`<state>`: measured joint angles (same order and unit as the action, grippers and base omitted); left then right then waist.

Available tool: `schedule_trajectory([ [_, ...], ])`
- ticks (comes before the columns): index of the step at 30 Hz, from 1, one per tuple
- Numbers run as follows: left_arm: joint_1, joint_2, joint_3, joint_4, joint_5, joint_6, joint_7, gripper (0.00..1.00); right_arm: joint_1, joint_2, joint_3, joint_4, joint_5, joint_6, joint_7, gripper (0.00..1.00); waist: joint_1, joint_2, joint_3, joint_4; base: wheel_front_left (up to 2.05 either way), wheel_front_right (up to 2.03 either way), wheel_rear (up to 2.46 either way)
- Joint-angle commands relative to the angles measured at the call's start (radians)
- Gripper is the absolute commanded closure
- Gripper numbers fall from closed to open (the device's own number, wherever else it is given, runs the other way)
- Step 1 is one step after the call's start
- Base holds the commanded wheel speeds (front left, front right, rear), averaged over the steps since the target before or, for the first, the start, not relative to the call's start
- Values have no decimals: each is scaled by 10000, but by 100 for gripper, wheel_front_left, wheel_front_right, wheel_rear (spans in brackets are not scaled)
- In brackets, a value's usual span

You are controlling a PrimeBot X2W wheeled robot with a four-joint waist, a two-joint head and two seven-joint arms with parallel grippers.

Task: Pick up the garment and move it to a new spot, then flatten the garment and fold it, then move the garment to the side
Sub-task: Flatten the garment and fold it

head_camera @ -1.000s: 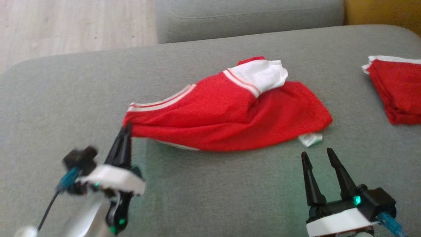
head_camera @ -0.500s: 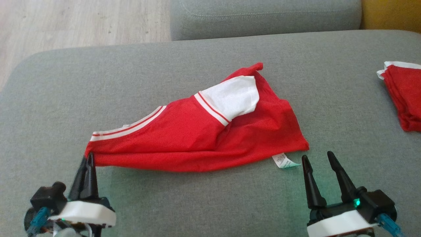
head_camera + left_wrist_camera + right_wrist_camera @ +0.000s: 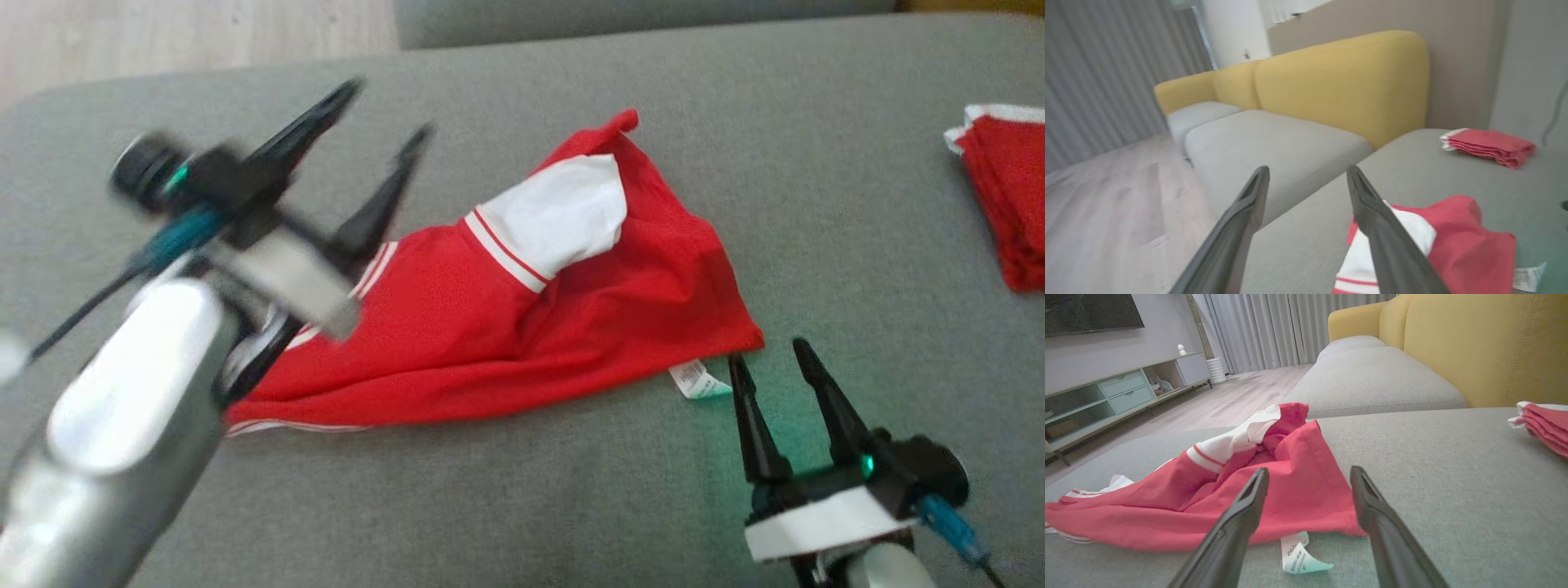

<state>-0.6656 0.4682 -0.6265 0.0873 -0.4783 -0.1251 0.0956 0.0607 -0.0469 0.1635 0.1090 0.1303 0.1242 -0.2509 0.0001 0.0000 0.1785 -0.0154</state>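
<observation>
The left gripper (image 3: 390, 108) is blurred in the head view, with its two dark fingers spread wide apart and nothing between them. It hangs over the striped end of the red garment (image 3: 490, 327). In the left wrist view the garment's white panel and red cloth lie below and to the right of that gripper's right-hand finger (image 3: 1392, 245). I cannot tell whether the finger touches the cloth.

The right gripper (image 3: 769, 353) also has its fingers apart and holds nothing. Its tips sit just short of the garment's near corner. The white care label (image 3: 698, 380) lies on the grey cushion (image 3: 571, 490), just beside the fingertip nearer the left arm. In the right wrist view the label shows low between the two fingers, with the red hem just beyond it.

The garment lies crumpled on the cushion, stretched out ahead of both grippers. Its white-striped end is toward the left gripper, and a white panel is bunched on top near its middle.

A folded stack of red clothing (image 3: 1008, 204) lies well apart, out beyond the right gripper's outer side. Past the left gripper's fingers stands a sofa with a yellow back (image 3: 1347, 81).
</observation>
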Motion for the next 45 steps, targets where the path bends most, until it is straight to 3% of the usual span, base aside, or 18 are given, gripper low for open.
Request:
schedule_trajectory([
  [1,-924,170,-81,-136,-39,-32,239,0,-398,-140,303,-332,-112,65,-109,0,-1,0,418,-318,0,0,0],
  [8,-4488,230,-4564,1019,-1318,-52,995,0,-1040,-129,604,-340,-50,65,-109,0,-1,0,1465,-1184,0,0,0],
  [11,-5668,189,-5953,1742,-1483,-53,796,0,-1218,-109,693,-330,-8,65,-109,0,-1,0,1799,-1536,0,0,0],
  [13,-6203,109,-6369,2142,-1493,-53,699,0,-1304,-93,723,-319,27,65,-109,0,-1,0,1977,-1746,0,0,0],
  [18,-6207,-87,-6530,2188,-1417,-54,1291,0,-1427,-59,821,-296,89,65,-109,0,-1,0,2268,-2243,0,0,0],
  [25,-6126,277,-6535,1517,-1432,-55,2298,0,-1593,-38,927,-335,286,65,-109,0,-1,0,2568,-2692,0,0,0],
  [33,-6204,615,-6536,1640,-1261,-55,2463,0,-1608,-35,1006,-374,426,65,-109,0,-1,0,2610,-2878,0,0,0],
  [45,-6551,818,-6537,2279,-2192,-55,2962,0,-1582,-34,1020,-427,400,65,-109,0,-1,0,2555,-2815,0,0,0],
])
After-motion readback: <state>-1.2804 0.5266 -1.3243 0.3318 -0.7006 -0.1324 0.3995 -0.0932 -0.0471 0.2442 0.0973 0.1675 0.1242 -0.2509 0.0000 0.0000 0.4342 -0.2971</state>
